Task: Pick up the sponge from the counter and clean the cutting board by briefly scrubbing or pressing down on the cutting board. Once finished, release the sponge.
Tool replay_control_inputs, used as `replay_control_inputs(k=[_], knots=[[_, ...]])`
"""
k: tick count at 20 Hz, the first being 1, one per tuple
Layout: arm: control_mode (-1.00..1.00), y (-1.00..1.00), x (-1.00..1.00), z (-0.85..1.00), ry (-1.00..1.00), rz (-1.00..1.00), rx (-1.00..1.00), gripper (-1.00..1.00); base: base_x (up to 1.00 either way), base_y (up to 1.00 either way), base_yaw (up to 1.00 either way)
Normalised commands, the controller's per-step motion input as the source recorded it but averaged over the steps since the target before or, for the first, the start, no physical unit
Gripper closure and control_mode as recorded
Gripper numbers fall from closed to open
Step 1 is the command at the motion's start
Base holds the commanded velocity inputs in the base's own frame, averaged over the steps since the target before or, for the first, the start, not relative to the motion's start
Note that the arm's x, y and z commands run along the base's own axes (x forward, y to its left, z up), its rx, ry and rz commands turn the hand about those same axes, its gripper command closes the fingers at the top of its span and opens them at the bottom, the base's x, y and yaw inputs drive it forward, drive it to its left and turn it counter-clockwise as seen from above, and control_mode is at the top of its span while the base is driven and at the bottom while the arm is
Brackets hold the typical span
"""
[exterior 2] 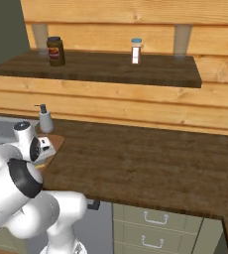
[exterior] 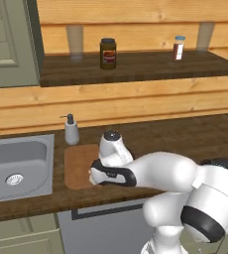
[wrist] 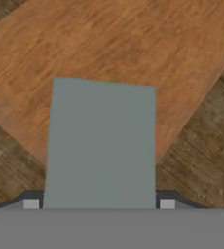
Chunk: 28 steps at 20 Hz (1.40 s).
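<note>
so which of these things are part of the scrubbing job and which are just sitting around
Job: sponge, held between the gripper fingers; cutting board under it; counter.

Just there: soap dispenser, sink, dark jar and small white bottle on the shelf.

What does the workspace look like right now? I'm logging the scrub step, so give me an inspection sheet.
Surface: dark wood counter with a steel sink set in.
Job's things: grey-blue-topped sponge between the fingertips, over the cutting board; contact cannot be told.
Clutter: soap dispenser behind the board.
Hand: hand shut on the sponge, low over the board.
Cables: nothing seen.
Surroundings: shelf with a dark jar and a small shaker; drawers below.
</note>
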Motion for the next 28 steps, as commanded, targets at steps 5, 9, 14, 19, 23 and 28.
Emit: replay_control_inputs(k=[5,9,14,19,23,28], knots=[[-1.00,0.24,0.14,-0.32,0.00,0.00,0.02,1.00,0.00,0.00,0.00],[-1.00,0.13,0.19,-0.06,0.00,0.00,0.05,1.00,0.00,0.00,0.00],[-1.00,0.05,0.29,0.00,0.05,-0.08,0.01,1.00,0.00,0.00,0.00],[-1.00,0.23,0.39,-0.05,0.03,-0.23,-0.05,1.00,0.00,0.00,0.00],[-1.00,0.17,0.47,0.00,0.00,-0.21,-0.03,1.00,0.00,0.00,0.00],[-1.00,0.03,0.59,0.00,0.00,-0.12,0.00,1.00,0.00,0.00,0.00]])
